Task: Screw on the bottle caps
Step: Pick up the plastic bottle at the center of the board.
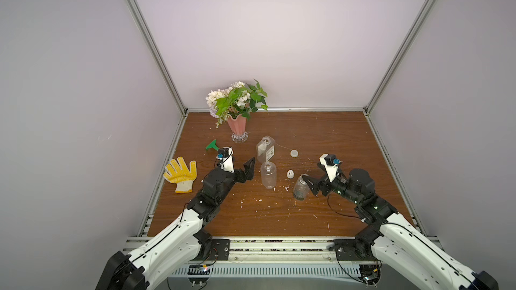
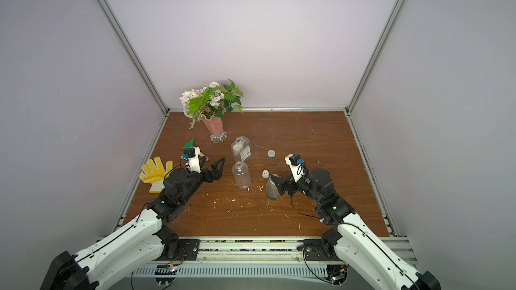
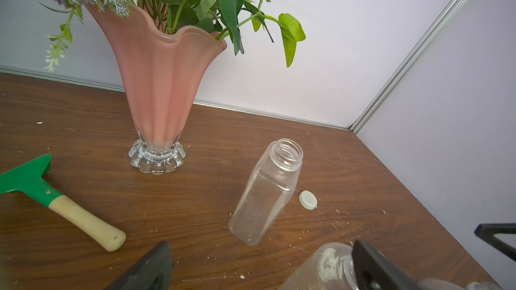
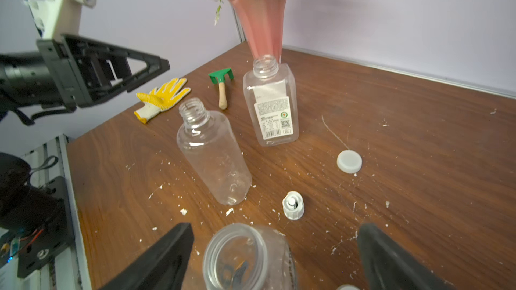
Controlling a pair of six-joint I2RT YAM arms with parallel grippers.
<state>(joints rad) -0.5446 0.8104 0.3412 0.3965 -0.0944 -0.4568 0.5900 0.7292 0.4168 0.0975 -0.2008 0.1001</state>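
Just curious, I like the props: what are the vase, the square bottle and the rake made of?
Vase: probably frosted pink glass, matte, on a clear glossy foot. Square bottle: seemingly clear plastic, see-through, with moulded neck threads and a paper label. Rake: green painted head, perhaps metal; pale, bare-looking wooden handle.

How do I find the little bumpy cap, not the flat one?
Start at the pink flower vase and come toward the robot, past the labelled square bottle. Just to the robot's right of the rounded bottle stands the ribbed white nozzle cap; the flat cap farther back is smooth.
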